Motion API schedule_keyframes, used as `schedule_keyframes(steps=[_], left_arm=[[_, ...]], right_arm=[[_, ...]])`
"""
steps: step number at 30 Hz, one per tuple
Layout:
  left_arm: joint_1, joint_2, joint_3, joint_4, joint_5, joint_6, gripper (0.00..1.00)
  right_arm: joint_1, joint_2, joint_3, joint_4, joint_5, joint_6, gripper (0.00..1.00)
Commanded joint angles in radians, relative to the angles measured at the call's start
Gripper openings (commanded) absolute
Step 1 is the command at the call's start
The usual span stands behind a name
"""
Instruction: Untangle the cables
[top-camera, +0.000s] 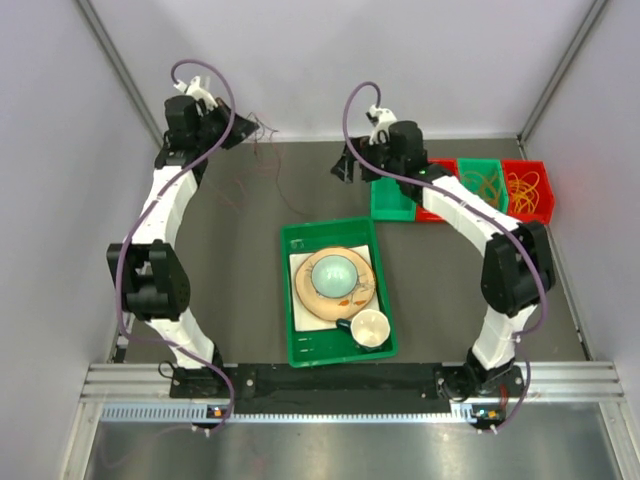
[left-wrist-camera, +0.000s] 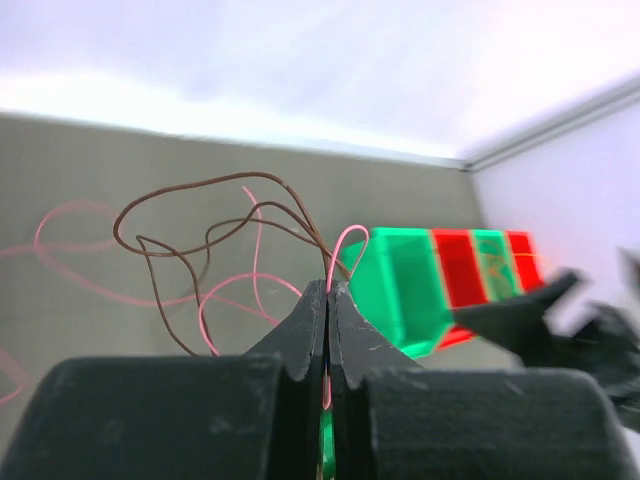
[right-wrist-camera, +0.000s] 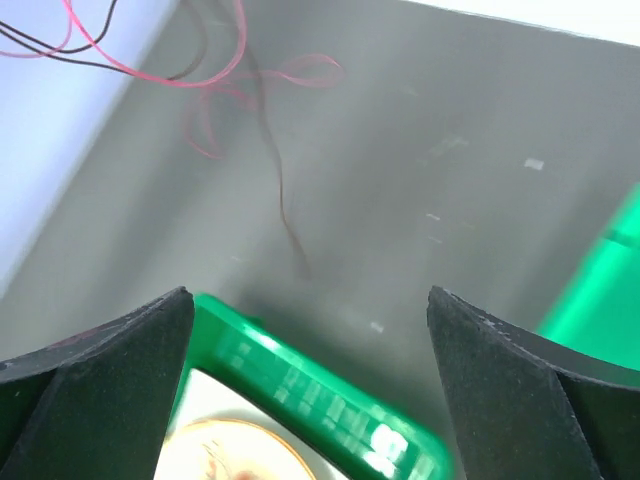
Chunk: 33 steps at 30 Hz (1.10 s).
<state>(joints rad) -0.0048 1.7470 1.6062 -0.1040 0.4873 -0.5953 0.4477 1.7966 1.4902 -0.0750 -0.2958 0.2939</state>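
A thin pink cable (left-wrist-camera: 225, 290) and a thin brown cable (left-wrist-camera: 190, 200) hang tangled together from my left gripper at the back left, seen faintly in the top view (top-camera: 262, 150). My left gripper (left-wrist-camera: 328, 290) is shut on a loop of the pink cable, held above the table near the back wall (top-camera: 243, 130). My right gripper (right-wrist-camera: 310, 310) is open and empty, hovering beyond the far end of the green tray (right-wrist-camera: 300, 385), near the middle back (top-camera: 345, 168). The right wrist view shows the pink cable (right-wrist-camera: 215, 80) and a brown cable end (right-wrist-camera: 285, 215) trailing on the table.
A green tray (top-camera: 295, 350) in the middle holds a plate, a teal bowl (top-camera: 332, 272) and a cup (top-camera: 368, 328). Green and red bins (top-camera: 527, 212) with rubber bands stand at the back right. Walls close in the left, back and right.
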Motion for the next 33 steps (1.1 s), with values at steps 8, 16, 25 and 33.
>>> schedule_keyframes(steps=[8, 16, 25, 33], left_arm=[[-0.003, -0.012, -0.08, -0.097, -0.076, 0.069, 0.61], [-0.018, -0.011, -0.109, -0.163, -0.215, 0.201, 0.99], [-0.178, 0.203, 0.046, -0.338, -0.553, 0.382, 0.91], [-0.25, 0.358, 0.106, -0.347, -0.712, 0.465, 0.77]], right_arm=[[0.02, 0.103, 0.048, 0.178, -0.011, 0.165, 0.99], [0.019, 0.136, 0.126, 0.045, 0.032, 0.076, 0.99], [0.026, 0.193, 0.203, -0.049, 0.041, 0.064, 0.99], [0.028, 0.202, 0.2, -0.063, 0.03, 0.06, 0.99]])
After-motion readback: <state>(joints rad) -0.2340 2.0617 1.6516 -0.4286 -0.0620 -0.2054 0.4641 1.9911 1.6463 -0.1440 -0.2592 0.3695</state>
